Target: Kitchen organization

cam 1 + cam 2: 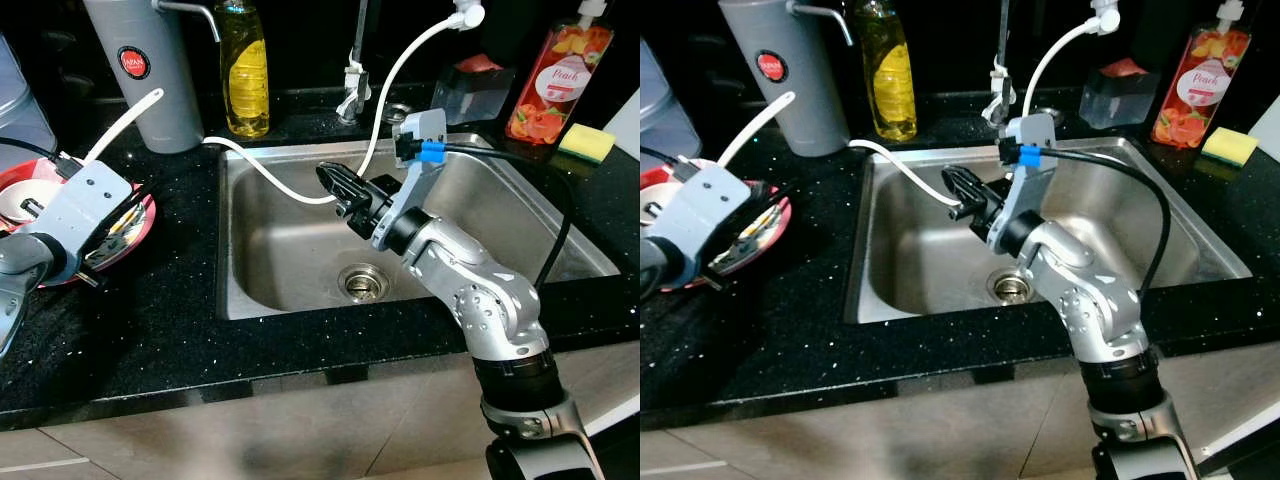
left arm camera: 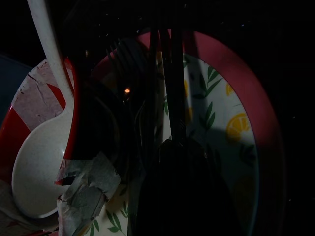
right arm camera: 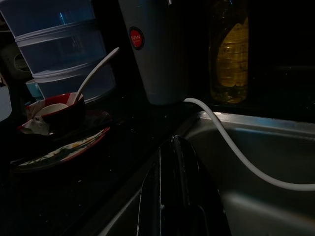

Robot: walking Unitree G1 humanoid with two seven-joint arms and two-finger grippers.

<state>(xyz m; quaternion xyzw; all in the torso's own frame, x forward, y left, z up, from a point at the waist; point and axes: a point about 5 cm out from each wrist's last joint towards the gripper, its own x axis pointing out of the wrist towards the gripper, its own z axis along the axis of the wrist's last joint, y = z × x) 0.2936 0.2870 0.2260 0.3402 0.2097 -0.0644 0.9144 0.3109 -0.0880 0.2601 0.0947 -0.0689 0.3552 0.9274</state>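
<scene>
A red-rimmed plate (image 1: 146,222) with a lemon and leaf print (image 2: 236,128) lies on the black counter at the left, with dark cutlery on it. Beside it stands a red bowl (image 1: 18,180) holding a white spoon (image 2: 37,162), whose handle (image 1: 125,120) sticks up. My left gripper (image 1: 96,231) reaches low over the plate, right above the cutlery. My right gripper (image 1: 328,176) hangs shut and holding nothing over the left part of the steel sink (image 1: 500,215), close to the white hose (image 1: 270,178).
Along the back stand a grey jug (image 1: 150,70), a yellow oil bottle (image 1: 245,70), the tap (image 1: 355,80), a peach soap bottle (image 1: 558,80) and a yellow sponge (image 1: 587,142). Clear stacked drawers (image 3: 59,44) sit behind the bowl. The sink drain (image 1: 364,282) is uncovered.
</scene>
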